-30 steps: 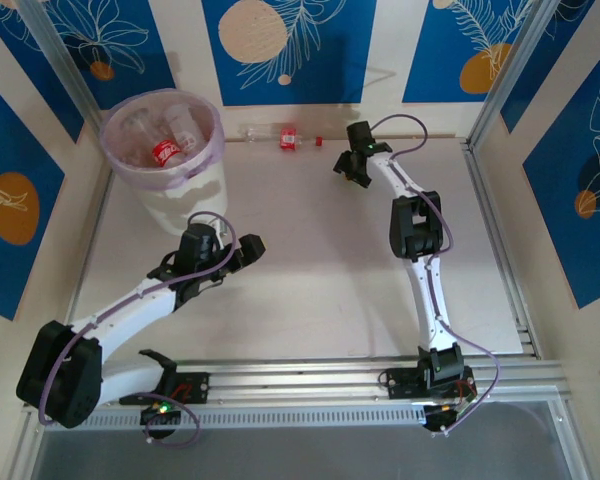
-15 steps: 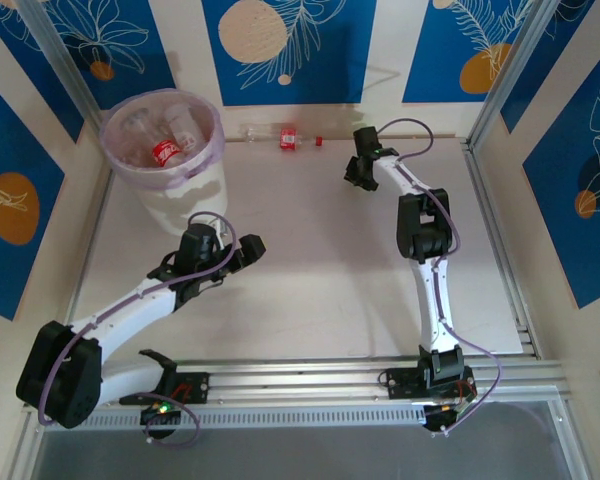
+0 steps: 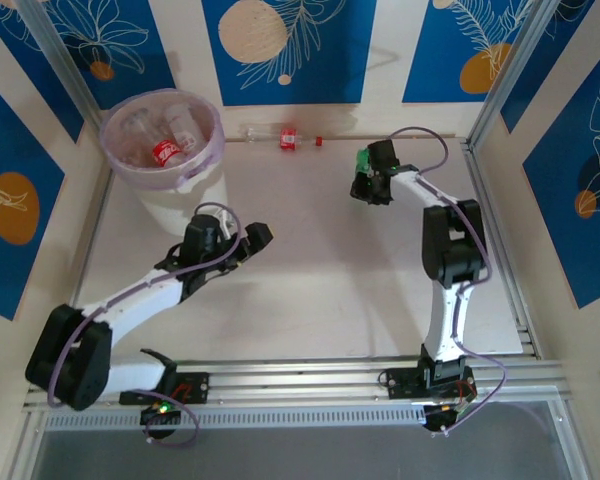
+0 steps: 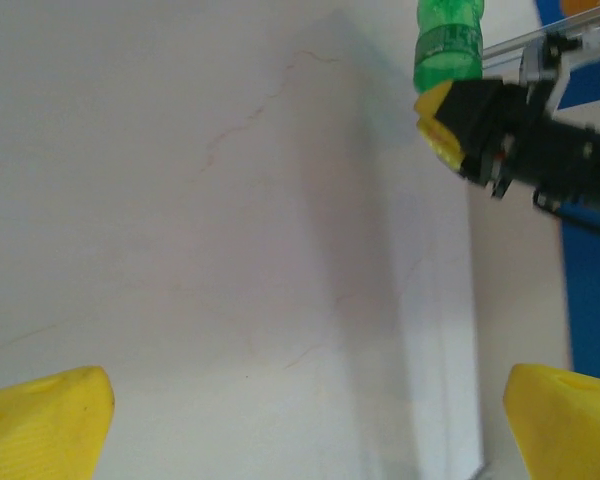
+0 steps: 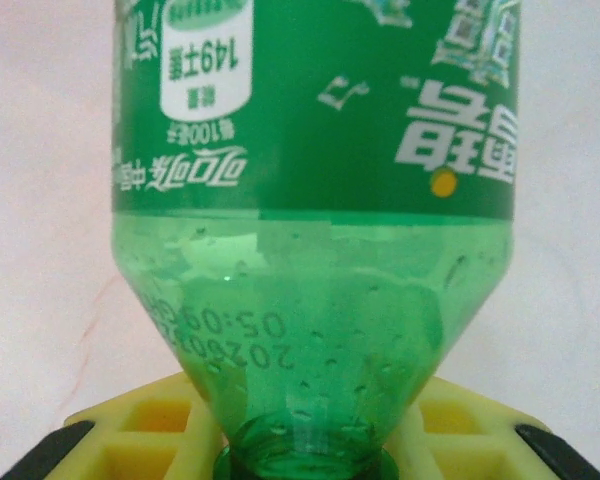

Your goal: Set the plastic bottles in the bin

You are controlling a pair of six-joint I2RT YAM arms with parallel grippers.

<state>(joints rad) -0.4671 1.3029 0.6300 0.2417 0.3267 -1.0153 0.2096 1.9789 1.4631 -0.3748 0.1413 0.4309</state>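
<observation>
My right gripper (image 3: 368, 180) is shut on the neck of a green plastic bottle (image 3: 362, 159) at the back right of the table. In the right wrist view the green bottle (image 5: 315, 180) has its neck pinched between the yellow fingers (image 5: 130, 425). The left wrist view catches the same green bottle (image 4: 448, 40) above the right gripper (image 4: 445, 120). My left gripper (image 3: 258, 237) stands open over bare table, its yellow fingertips (image 4: 40, 420) wide apart. The bin (image 3: 180, 195) stands at the back left with bottles (image 3: 165, 152) inside. A clear bottle (image 3: 280, 135) with a red label lies along the back wall.
A metal rail (image 3: 500, 250) runs along the table's right edge and another along the front (image 3: 310, 375). Blue patterned walls close in the back and sides. The left arm (image 3: 130, 295) stretches across the table's left half, just in front of the bin.
My right gripper has shut on the green bottle and moved right and a little nearer. The left gripper has shifted slightly to the right, still open.
</observation>
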